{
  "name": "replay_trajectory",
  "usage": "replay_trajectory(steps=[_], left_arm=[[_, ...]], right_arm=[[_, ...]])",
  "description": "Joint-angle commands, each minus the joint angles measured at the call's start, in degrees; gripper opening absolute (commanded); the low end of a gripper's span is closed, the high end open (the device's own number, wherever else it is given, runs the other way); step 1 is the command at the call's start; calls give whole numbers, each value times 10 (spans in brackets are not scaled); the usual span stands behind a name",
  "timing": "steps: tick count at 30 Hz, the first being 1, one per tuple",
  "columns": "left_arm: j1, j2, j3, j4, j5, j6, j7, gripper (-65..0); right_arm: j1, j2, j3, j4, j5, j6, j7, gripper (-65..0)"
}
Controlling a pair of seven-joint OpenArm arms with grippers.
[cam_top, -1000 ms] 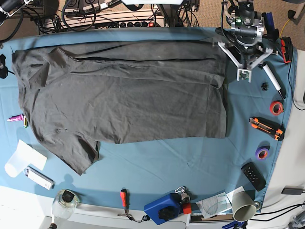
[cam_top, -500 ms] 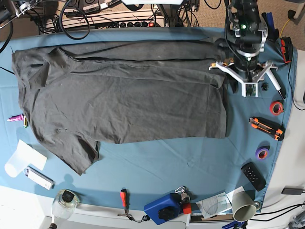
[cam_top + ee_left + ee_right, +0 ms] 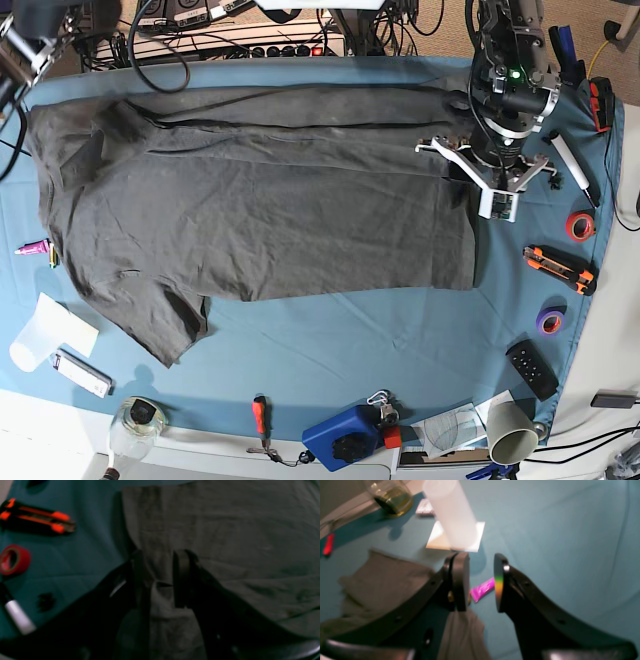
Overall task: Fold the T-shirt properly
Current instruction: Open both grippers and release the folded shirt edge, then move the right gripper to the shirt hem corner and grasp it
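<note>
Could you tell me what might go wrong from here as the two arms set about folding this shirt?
1. The left claw hangs open over the T-shirt at its hem corner, where the cloth lies in stacked folds; it may pinch only one layer.
2. The red tape and the utility knife lie close to that corner, so a swing could knock them.
3. The right claw sits open above the pink tube beside the sleeve, and might catch it.

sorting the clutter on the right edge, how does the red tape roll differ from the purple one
The red tape roll lies farther up the table, just above the orange-and-black utility knife; the purple tape roll lies below it, beside the black remote. Red looks slightly larger. Both lie flat on the teal cloth.
</note>
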State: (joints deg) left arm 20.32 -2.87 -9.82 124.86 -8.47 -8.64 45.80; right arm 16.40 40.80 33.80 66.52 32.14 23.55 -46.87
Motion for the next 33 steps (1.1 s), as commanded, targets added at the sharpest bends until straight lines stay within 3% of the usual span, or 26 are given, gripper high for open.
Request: replay_trajectory(steps=[1,4,9,13,18,26,31,33], left_arm=[[-2,-1,0,10,-2,-5,-12,-446],[-2,-2,0,10,-2,-4,-12,-446],[-1,-2,0,10,-2,-4,-6,-446],[-1,-2,0,10,-2,-4,-3,-446],[0,-1,0,10,-2,-4,-4,-446],[0,-2,0,10,-2,-4,-3,-446],[0,-2,0,10,-2,-4,-3,-446],[0,-2,0,10,-2,-4,-3,-446]], right_arm=[[25,19,-20,8,-16,-10,17,-476],[62,19,-98,-7,-67,-29,26,-476],[120,18,-184,-92,-78,-37,48,-476],[169,16,-190,-202,-75,-31,67,-476],[216,16,-190,-309,-53,66,77,-476],[214,-6,-194,-337,-94,66,105,-477],[214,-28,-233,-337,-110,64,111,-477],[213,-39,-253,-338,-132,39,116,-477]])
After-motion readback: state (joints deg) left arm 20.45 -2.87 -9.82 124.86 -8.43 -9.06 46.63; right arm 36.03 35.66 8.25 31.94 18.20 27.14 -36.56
